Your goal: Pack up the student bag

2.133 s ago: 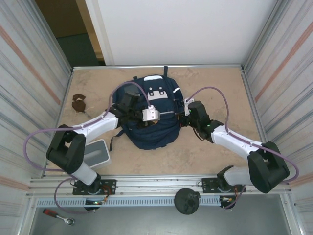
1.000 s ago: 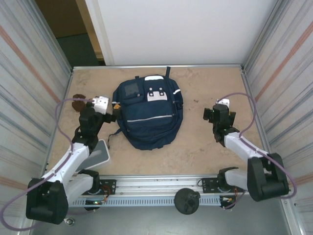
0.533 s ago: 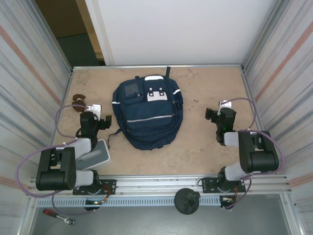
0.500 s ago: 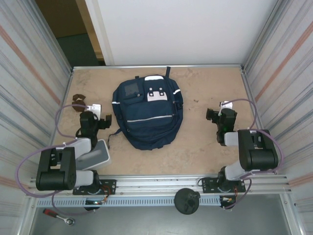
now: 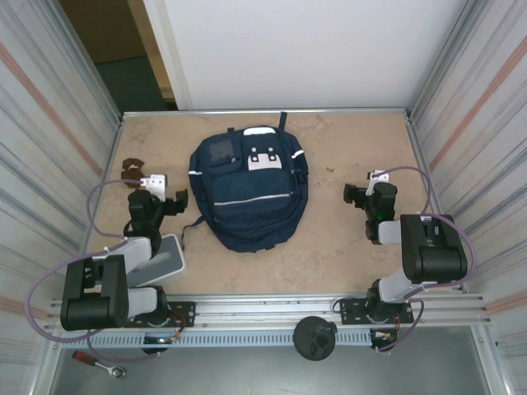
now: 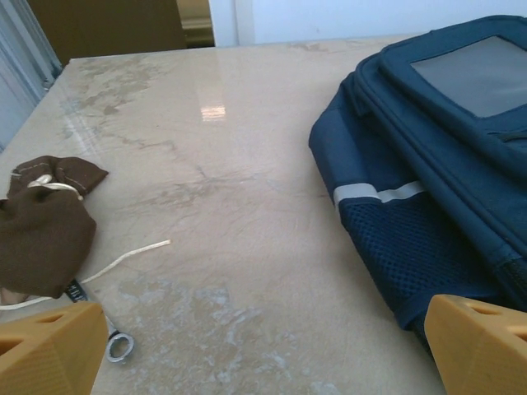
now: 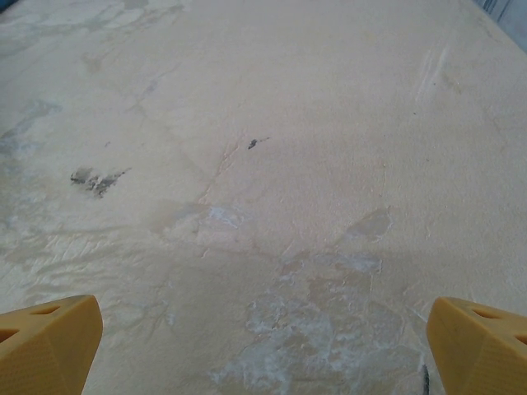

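The student bag (image 5: 247,189), a navy backpack with a white patch and thin reflective stripes, lies flat and closed in the middle of the table. Its mesh side and stripe appear at the right of the left wrist view (image 6: 428,181). My left gripper (image 5: 158,197) hangs above the table to the bag's left, open, its orange fingertips (image 6: 49,350) far apart with nothing between them. Well apart from the bag on its right, my right gripper (image 5: 369,196) hangs over bare tabletop; it is open too, with orange fingertips (image 7: 478,337) spread wide and empty.
A small brown drawstring pouch (image 5: 130,168) lies at the table's left edge, also at the left of the left wrist view (image 6: 41,222), with a cord and metal ring beside it. A grey tray (image 5: 169,257) sits near the left arm's base. Ribbed walls close both sides.
Both arms have drawn back from the bag, where they were working two seconds ago, and folded down beside their bases. The bag has stayed put and lies closed.
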